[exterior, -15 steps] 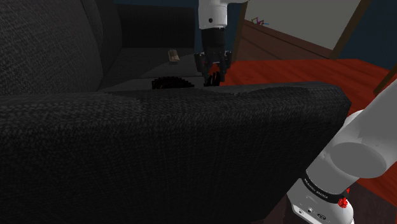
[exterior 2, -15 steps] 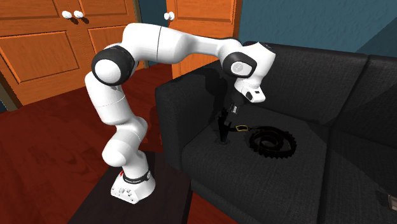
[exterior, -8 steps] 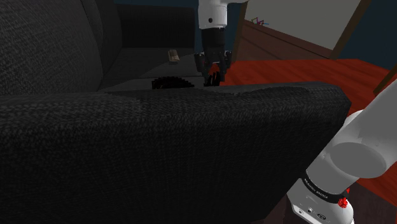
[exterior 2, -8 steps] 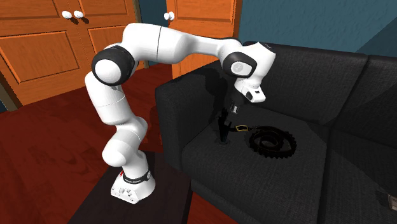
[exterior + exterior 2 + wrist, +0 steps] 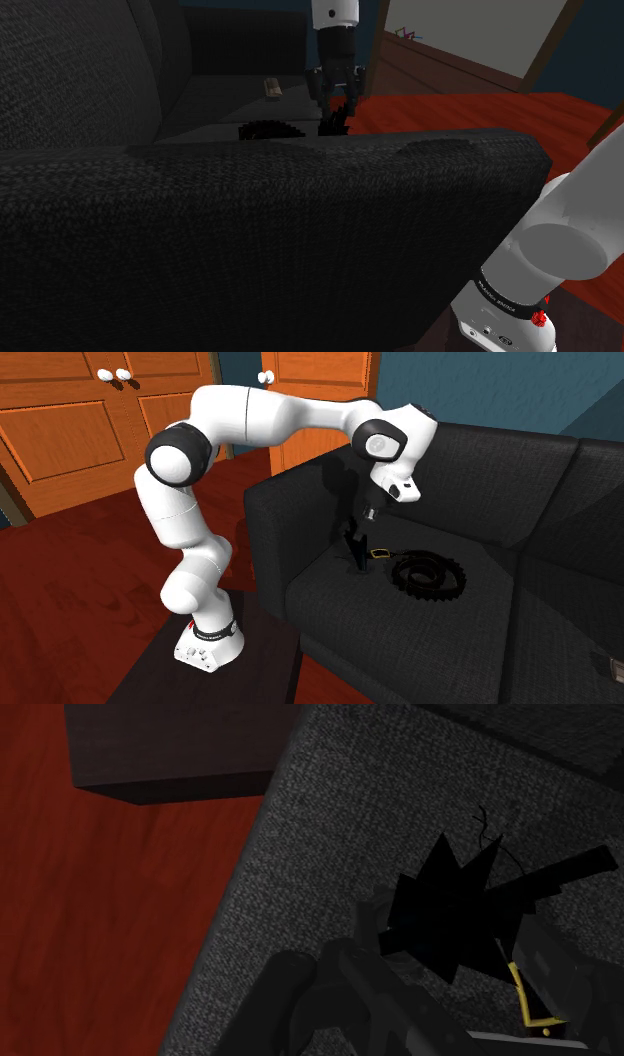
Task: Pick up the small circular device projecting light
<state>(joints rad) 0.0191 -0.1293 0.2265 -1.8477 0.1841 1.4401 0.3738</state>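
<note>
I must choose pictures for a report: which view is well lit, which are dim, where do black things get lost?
Second exterior view: evenly lit; the white arm and the black toothed ring stand out on the dark sofa. Shoulder view: dim, the sofa's armrest darkens the foreground, the gripper blends into shade. Wrist view: dim; a black jagged shape shows no surface detail.

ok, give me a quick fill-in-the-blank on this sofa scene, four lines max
1. The toothed ring lying on the sofa seat is ____ in colour.
2. The wooden floor beside the sofa is dark ____.
3. In the second exterior view, the pincer is over the seat on the ring's ____ side.
4. The panelled doors behind the arm are ____.

Missing words: black; red; left; orange.
</note>
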